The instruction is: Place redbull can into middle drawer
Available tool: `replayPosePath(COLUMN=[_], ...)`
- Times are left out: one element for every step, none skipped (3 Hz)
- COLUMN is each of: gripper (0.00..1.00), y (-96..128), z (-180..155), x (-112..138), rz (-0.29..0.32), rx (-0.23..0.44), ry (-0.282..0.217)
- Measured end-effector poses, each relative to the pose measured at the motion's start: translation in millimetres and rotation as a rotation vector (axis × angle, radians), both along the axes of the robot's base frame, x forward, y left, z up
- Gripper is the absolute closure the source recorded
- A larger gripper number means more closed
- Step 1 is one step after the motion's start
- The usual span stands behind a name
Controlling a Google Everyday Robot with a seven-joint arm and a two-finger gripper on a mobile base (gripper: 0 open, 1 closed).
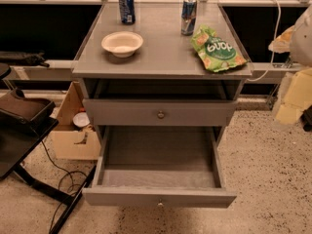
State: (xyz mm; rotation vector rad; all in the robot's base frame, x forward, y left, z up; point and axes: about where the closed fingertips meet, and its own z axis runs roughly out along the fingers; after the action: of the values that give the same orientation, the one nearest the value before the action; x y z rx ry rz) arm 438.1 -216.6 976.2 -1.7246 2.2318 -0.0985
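Note:
The redbull can [188, 16], slim and blue-and-silver, stands upright at the back right of the grey cabinet top [161, 57]. The middle drawer [158, 197] is pulled out towards me, and its deep grey tray [158, 155] holds nothing. The knobbed drawer front above it [160, 112] is pushed in. My gripper [292, 99] is a pale shape at the right edge of the view, to the right of the cabinet, above the top's level and well apart from the can.
A wider blue can [126, 7] stands at the back left of the top. A white bowl [122, 43] sits in front of it. A green snack bag [217, 50] lies just right of and in front of the redbull can. A cardboard box [73, 130] and cables [58, 179] are on the floor at the left.

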Motion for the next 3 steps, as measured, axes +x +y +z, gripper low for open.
replayPosePath(gripper=[0.0,0.0,0.0], y=[0,-3,-12], z=[0,-3,-6], x=[0,10,56], rz=[0.0,-0.022,-0.096], rx=[0.0,0.052,0.253], ry=[0.0,-0.031,-0.121])
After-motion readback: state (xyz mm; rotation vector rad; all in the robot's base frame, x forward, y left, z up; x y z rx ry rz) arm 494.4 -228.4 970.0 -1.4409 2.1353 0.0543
